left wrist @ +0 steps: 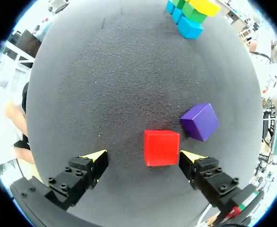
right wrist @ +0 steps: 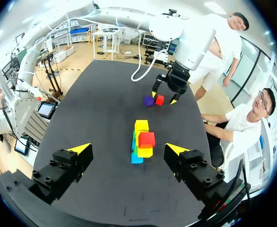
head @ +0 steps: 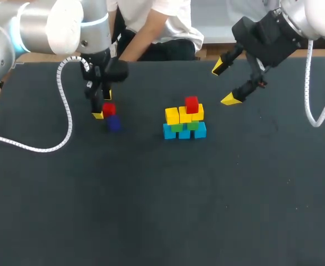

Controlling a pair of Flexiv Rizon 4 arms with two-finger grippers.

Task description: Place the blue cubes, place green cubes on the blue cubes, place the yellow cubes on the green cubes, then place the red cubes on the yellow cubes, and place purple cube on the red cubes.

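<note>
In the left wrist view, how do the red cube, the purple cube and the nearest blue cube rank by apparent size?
Largest: red cube and purple cube, alike, so unranked.
Smallest: nearest blue cube, but it lies farther from the camera.

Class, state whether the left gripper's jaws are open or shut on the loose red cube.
Open: the red cube lies within the left gripper, but bare table separates it from one jaw.

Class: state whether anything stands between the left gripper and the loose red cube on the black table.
Nothing visible does: the small red cube lies between the open fingers of the left gripper. The purple cube sits beside it, outside them.
</note>
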